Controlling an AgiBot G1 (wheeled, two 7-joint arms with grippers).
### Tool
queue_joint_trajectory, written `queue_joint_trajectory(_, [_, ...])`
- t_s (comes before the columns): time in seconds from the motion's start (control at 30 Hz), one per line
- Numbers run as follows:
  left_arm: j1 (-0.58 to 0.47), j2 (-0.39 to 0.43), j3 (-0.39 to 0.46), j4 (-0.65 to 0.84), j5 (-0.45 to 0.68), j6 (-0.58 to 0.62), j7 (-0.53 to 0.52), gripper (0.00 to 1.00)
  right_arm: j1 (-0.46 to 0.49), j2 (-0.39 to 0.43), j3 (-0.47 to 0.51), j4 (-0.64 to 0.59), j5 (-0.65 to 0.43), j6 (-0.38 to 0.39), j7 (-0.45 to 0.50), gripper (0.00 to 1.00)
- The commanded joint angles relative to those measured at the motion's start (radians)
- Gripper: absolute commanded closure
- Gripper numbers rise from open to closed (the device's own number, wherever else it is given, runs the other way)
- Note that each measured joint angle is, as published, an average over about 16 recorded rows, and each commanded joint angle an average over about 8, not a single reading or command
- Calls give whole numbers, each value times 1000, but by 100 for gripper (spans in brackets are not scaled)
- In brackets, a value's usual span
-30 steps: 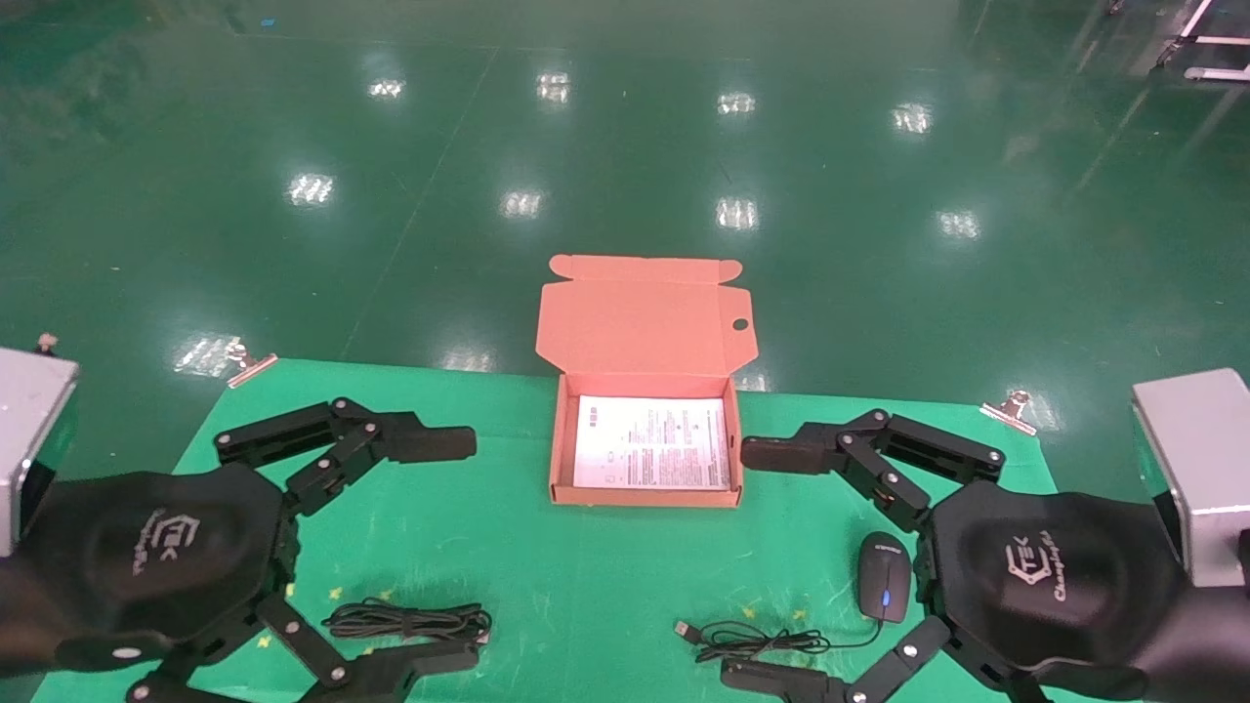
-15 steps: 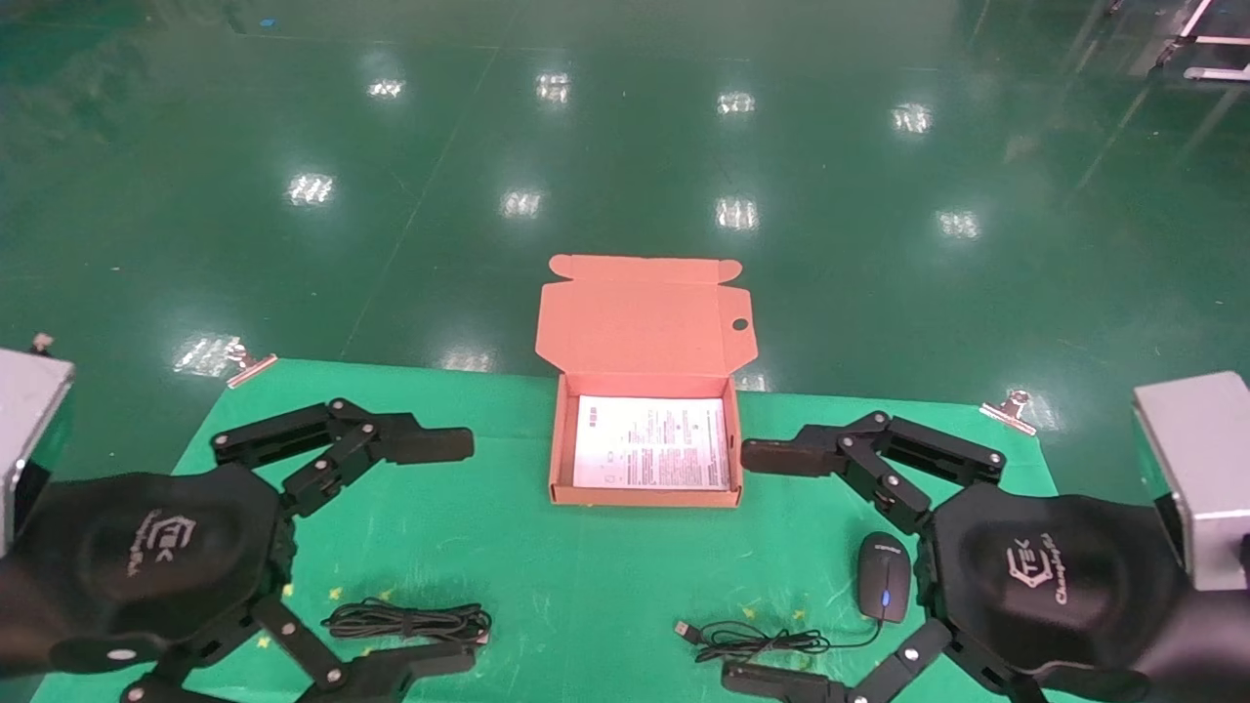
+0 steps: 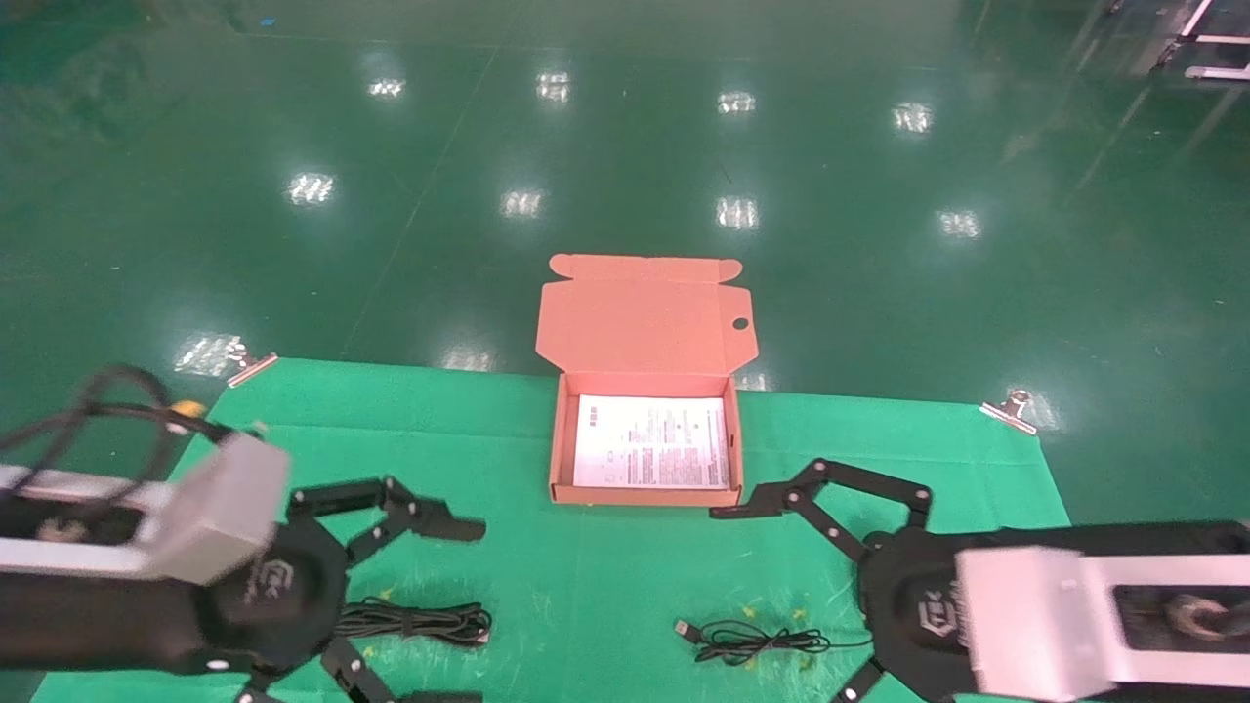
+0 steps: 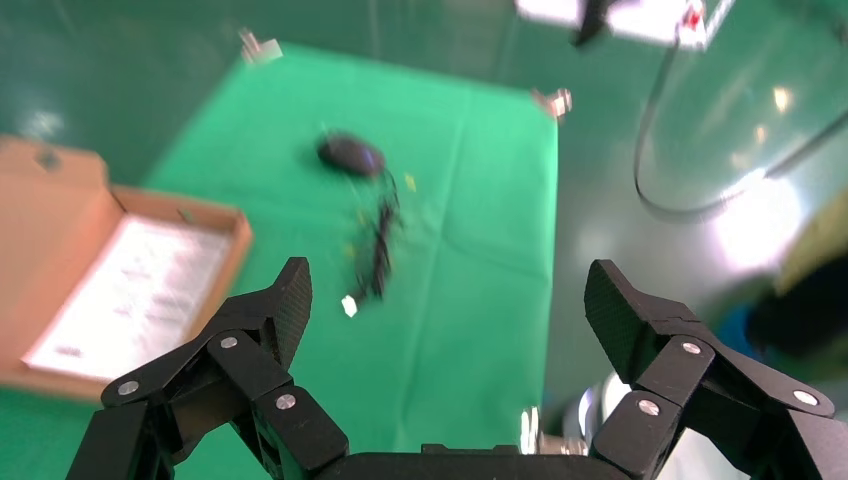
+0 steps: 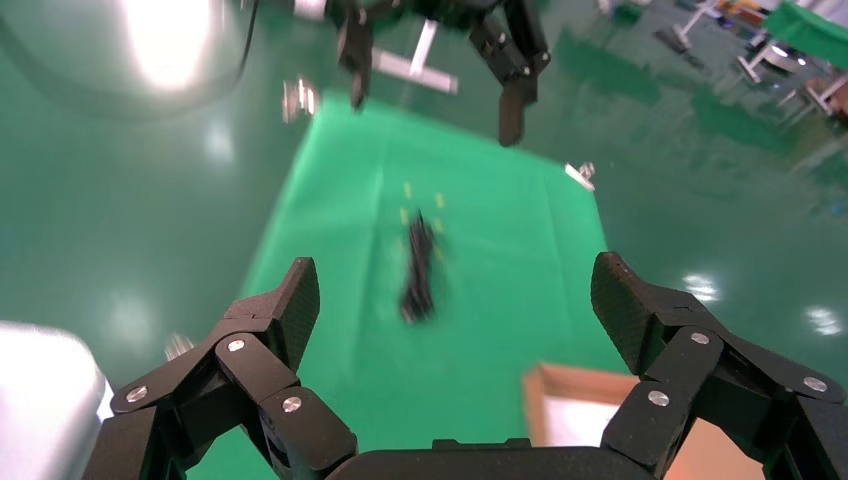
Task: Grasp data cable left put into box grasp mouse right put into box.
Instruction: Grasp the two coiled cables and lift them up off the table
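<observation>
The open salmon-orange box [image 3: 558, 444] stands at the mat's far middle, lid up, a printed sheet inside. The data cable [image 3: 420, 622], a black elongated bundle, lies near the front left; the right wrist view shows it too [image 5: 417, 265]. My left gripper [image 3: 449, 613] is open, with its fingers high above the mat on the cable's side. The mouse [image 4: 350, 153] shows in the left wrist view with its thin cord [image 4: 378, 250]; in the head view it is hidden behind my right gripper [image 3: 771, 605], which is open over the cord [image 3: 752, 641].
A green mat [image 3: 586, 566] covers the table, held by metal clips at its far corners [image 3: 249, 366] [image 3: 1011, 408]. Beyond it lies glossy green floor. The box wall [image 4: 238, 240] appears in the left wrist view, a box corner [image 5: 560, 375] in the right wrist view.
Both arms have swung round and dropped lower, so the grippers now point inward toward each other. The mouse, visible before, is now covered by the right gripper in the head view.
</observation>
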Motion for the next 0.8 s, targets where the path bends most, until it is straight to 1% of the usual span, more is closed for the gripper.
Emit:
queue_joint_trajectory(0.03, [-41, 21, 40, 7, 58, 13, -9, 0, 35, -15, -22, 6, -74, -9, -67, 0])
queue_joint_trajectory(0.17, [-107, 63, 135, 36, 159, 16, 15, 0, 83, -42, -86, 10, -213, -9, -180, 0])
queue_joint_trajectory(0.3, [-165, 103, 233, 61, 286, 10, 37, 0, 97, -69, -142, 10, -317, 10, -239, 0])
queue_joint_trajectory(0.4, [-200, 134, 299, 70, 395, -2, 41, 0, 93, -91, -177, 9, -386, 30, -257, 0])
queue_joint_trajectory(0.5, [-217, 162, 346, 72, 491, -22, 39, 0, 84, -112, -207, 7, -452, 54, -266, 0])
queue_joint_trajectory(0.8, [-204, 217, 419, 65, 700, -124, 6, 0, 43, -165, -272, -8, -624, 135, -253, 0])
